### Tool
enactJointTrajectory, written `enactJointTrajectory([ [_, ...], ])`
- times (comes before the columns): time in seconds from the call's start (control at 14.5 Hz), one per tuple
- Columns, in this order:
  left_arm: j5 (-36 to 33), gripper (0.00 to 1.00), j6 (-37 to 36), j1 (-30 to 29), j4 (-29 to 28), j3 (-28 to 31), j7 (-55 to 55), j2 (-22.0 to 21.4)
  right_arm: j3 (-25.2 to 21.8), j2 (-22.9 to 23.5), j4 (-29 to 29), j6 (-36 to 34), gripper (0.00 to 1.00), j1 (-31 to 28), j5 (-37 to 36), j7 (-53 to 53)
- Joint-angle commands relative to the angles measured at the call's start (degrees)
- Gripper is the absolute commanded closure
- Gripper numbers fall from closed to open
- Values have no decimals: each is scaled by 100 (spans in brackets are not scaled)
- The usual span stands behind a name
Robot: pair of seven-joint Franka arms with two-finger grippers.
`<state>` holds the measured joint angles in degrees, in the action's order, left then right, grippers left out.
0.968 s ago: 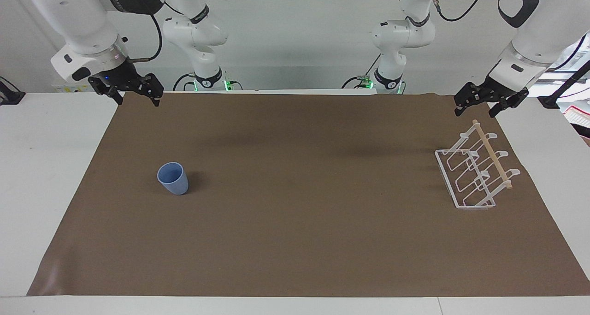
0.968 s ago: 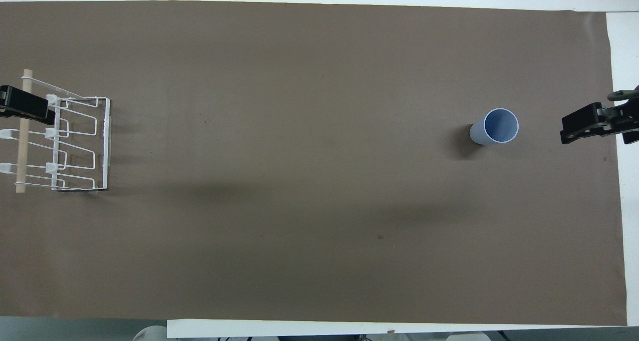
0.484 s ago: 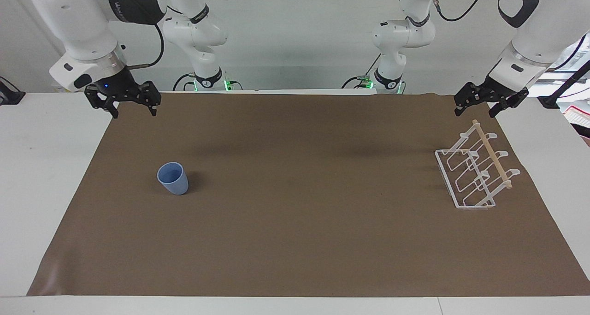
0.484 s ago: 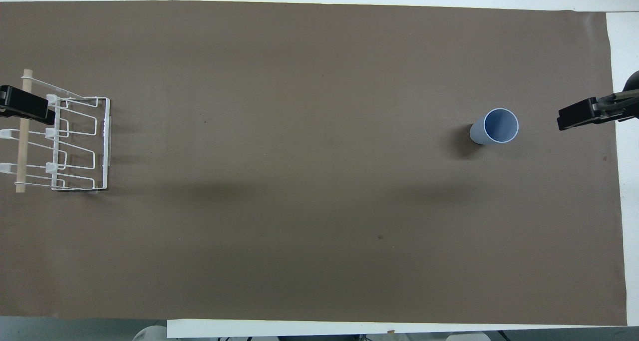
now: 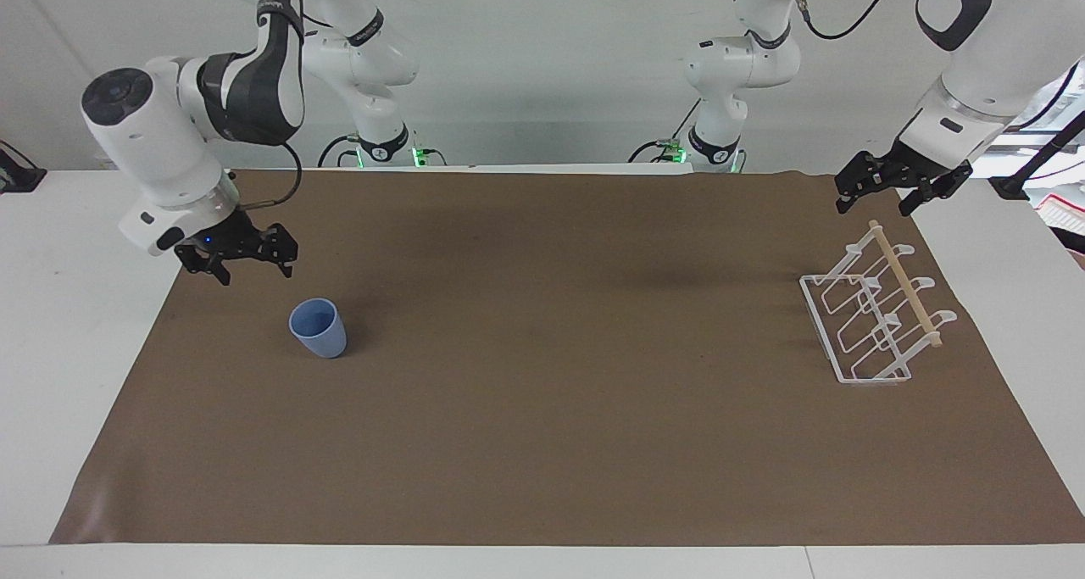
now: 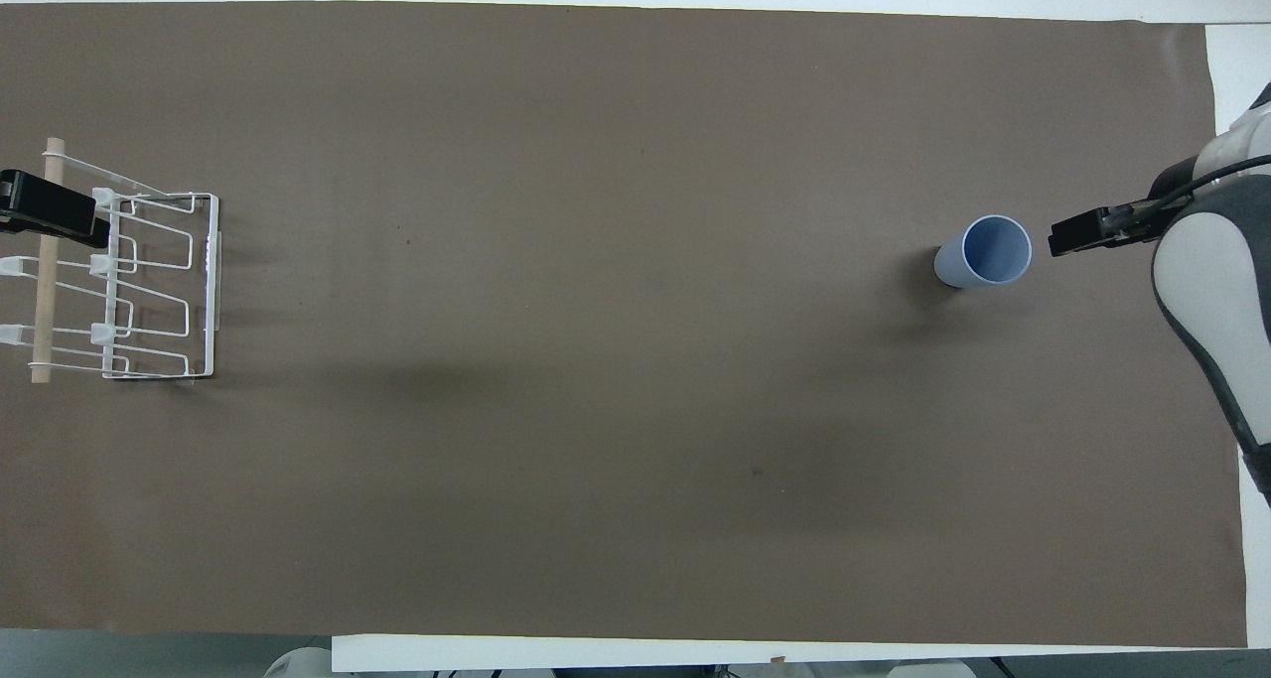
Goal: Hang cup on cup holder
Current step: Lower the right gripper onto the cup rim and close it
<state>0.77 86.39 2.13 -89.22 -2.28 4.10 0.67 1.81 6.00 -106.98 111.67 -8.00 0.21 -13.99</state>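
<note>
The light blue cup (image 5: 319,328) stands upright, mouth up, on the brown mat toward the right arm's end; it also shows in the overhead view (image 6: 983,251). My right gripper (image 5: 254,272) is open and empty, hanging well above the mat, higher than the cup and to its side, apart from it; it shows in the overhead view (image 6: 1077,235) too. The white wire cup holder (image 5: 873,316) with its wooden rod stands toward the left arm's end, also in the overhead view (image 6: 149,286). My left gripper (image 5: 877,204) is open and empty, waiting over the holder's rod end (image 6: 45,213).
A brown mat (image 5: 542,409) covers most of the white table (image 5: 68,325). The right arm's forearm (image 6: 1216,291) reaches over the mat's edge by the cup.
My right gripper has come down and moved out from the mat's corner near the robots to above and to the side of the cup. The left arm, cup and holder have not moved.
</note>
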Motion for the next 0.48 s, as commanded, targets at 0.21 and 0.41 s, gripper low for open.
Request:
enactJointTrajectory([
  [0.21, 28, 0, -43, -46, -60, -18, 91, -50, 56, 462, -51, 522, 4, 9, 129, -131],
  [0.41, 28, 0, -43, -46, -60, -18, 91, -50, 56, 604, -243, 663, 7, 0, 138, -279],
])
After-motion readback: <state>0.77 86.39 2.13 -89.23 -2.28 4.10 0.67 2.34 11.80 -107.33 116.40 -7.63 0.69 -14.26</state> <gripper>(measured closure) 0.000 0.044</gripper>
